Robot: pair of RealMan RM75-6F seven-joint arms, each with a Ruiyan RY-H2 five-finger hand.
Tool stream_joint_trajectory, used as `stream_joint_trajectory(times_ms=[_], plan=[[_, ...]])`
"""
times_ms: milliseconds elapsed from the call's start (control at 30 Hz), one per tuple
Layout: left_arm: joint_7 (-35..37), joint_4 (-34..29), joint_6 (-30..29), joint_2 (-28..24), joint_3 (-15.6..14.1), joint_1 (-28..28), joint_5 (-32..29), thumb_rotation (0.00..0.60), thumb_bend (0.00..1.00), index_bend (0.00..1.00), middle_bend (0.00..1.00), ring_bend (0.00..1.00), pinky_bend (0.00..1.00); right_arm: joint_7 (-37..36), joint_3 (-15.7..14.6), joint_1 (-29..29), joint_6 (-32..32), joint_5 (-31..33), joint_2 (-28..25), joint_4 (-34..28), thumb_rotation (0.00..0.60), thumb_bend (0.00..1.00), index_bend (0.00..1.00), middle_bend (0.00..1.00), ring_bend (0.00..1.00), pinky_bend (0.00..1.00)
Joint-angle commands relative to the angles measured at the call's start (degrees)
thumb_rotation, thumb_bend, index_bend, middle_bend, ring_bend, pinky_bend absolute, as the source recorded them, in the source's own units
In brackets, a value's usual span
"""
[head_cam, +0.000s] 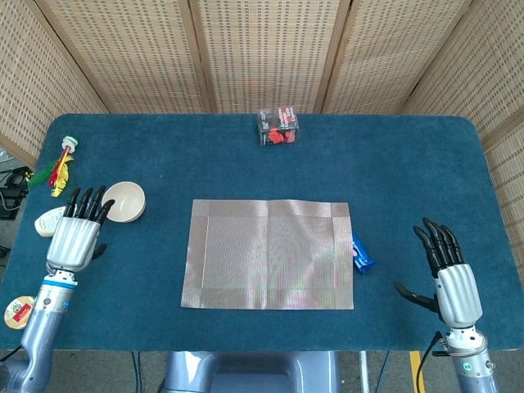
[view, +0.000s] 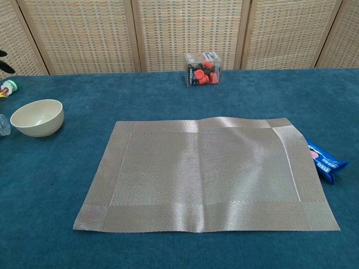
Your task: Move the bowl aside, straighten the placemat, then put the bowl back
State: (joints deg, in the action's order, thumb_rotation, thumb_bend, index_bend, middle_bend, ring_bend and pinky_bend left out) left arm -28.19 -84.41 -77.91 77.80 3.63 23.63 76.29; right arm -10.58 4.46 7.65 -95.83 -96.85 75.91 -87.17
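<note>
The cream bowl (head_cam: 124,201) (view: 37,117) stands upright on the blue table, well left of the placemat. The woven beige placemat (head_cam: 268,254) (view: 205,174) lies flat and square in the table's middle. My left hand (head_cam: 75,230) hovers just left of the bowl, fingers spread, holding nothing; only a fingertip (view: 4,60) of it shows at the chest view's left edge. My right hand (head_cam: 448,272) is open near the table's front right, away from the mat, and out of the chest view.
A blue snack packet (head_cam: 362,254) (view: 325,161) touches the mat's right edge. A clear box of red pieces (head_cam: 279,127) (view: 203,68) sits at the back. A white bottle (head_cam: 47,221), a feathered toy (head_cam: 60,168) and a round tin (head_cam: 20,312) lie at the left.
</note>
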Motion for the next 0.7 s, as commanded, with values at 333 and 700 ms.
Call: stream_joint_trajectory(times_ms=[333,700], plan=[[4.8,14.7,9.1,6.7,2.7,1.3,-6.9,0.600,0.15,0.31,0.00,0.00,0.00,-0.3,-0.2,0.1,0.6,0.1,0.1,0.0,0.600,0.25,0.09,0.00,0.00,0.00],[5.5,23.1,14.0,11.8,4.6,4.8,-8.0,0.600,0.15,0.34,0.00,0.00,0.00,-0.1,-0.4,0.2,1.0,0.1,0.2,0.1,0.600,0.25,0.09,0.00,0.00,0.00]])
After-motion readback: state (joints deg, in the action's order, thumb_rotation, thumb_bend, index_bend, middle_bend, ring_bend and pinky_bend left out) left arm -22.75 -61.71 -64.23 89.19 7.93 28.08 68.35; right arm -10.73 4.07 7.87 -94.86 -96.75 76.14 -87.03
